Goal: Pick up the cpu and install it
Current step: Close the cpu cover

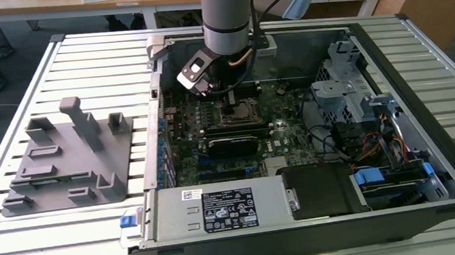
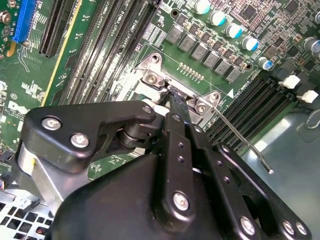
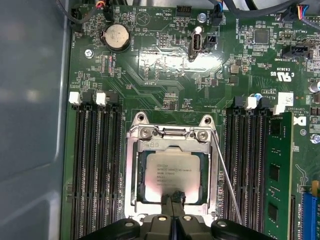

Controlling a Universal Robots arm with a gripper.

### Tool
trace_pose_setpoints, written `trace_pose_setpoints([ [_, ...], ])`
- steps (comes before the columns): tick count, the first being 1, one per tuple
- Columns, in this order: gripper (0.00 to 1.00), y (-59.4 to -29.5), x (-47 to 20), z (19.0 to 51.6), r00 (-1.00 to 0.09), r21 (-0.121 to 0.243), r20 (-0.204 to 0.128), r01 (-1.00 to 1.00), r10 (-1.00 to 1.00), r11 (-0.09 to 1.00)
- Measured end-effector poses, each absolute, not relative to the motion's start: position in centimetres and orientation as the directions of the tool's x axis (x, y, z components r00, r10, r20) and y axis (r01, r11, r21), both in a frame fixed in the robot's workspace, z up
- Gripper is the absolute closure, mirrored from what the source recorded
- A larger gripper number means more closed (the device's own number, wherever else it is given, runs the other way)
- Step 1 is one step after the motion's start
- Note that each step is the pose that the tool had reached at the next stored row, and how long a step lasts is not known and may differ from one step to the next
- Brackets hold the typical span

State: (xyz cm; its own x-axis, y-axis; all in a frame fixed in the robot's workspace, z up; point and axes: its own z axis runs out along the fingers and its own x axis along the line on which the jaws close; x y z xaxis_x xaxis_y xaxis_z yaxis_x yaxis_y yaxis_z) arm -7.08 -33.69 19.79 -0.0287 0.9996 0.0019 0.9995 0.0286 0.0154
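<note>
Here we note the arm reaching down into the open computer case, which lies on a slatted table. In the exterior view the gripper hangs low over the middle of the motherboard. The grey holder tray sits on the table outside the case, toward the exterior view's left, well apart from the gripper.

In the first wrist view the cpu lies flat inside the socket frame, silvery top up, square to the frame. The gripper sits at one edge of the cpu. Its two fingertips are drawn together with just a thin seam between them, and we see nothing clamped in that seam. Whether the tips press on the cpu's rim or hover just above it, we cannot tell.

In the second wrist view the gripper points down at the same metal frame, fingers together.

A thin metal lever runs slanted beside the frame, between it and the memory slots. More slots flank the other side. A coin battery sits farther off on the board.
</note>
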Motion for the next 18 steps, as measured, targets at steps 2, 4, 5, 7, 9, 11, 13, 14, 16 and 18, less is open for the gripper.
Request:
trace_pose_setpoints([
  [2, 0.89, -33.68, -7.07, 19.81, -0.029, 0.016, 0.003, 0.999, 1.000, 0.029],
  [4, 0.89, -33.66, -7.06, 19.86, -0.029, 0.017, 0.003, 0.999, 1.000, 0.029],
  [5, 0.89, -33.67, -7.06, 19.92, -0.029, 0.016, 0.003, 0.999, 1.000, 0.029],
  [7, 0.89, -33.68, -7.07, 20.12, -0.029, 0.016, 0.003, 0.999, 1.000, 0.029],
  [9, 0.89, -33.68, -7.07, 20.24, -0.029, 0.016, 0.002, 0.999, 1.000, 0.029],
  [11, 0.89, -33.68, -7.07, 20.32, -0.029, 0.016, 0.003, 0.999, 1.000, 0.029],
  [13, 0.89, -33.67, -7.07, 20.38, -0.029, 0.016, 0.003, 0.999, 1.000, 0.029],
  [14, 0.89, -33.67, -7.07, 20.38, -0.029, 0.016, 0.003, 0.999, 1.000, 0.029],
  [16, 0.89, -33.68, -7.07, 20.31, -0.029, 0.016, 0.002, 0.999, 1.000, 0.029],
  [18, 0.89, -33.68, -7.07, 20.18, -0.029, 0.016, 0.003, 0.999, 1.000, 0.029],
])
